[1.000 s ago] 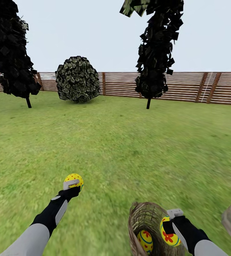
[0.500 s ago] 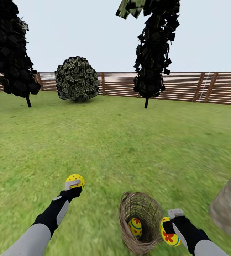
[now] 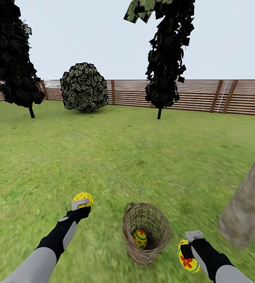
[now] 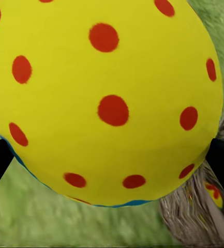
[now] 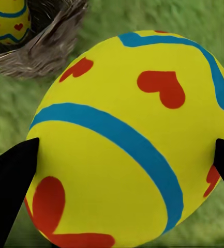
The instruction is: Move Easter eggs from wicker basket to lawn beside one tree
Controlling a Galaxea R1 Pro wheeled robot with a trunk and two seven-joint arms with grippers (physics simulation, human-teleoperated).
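My left gripper is shut on a yellow Easter egg with red dots, which looms large in the left wrist view. My right gripper is shut on a second yellow egg with blue bands and red hearts. Between the two arms the brown wicker basket stands on the lawn, tilted, with a third patterned egg inside; that egg and the basket rim also show in the right wrist view. A thick grey-brown tree trunk rises at the right edge.
Two dark trees and a round bush stand far off before a brown slatted fence. Open grass stretches between me and them.
The whole view has shifted: the basket now sits further left and further from me, and much more of the trunk shows at the right. Both grippers still hold their eggs.
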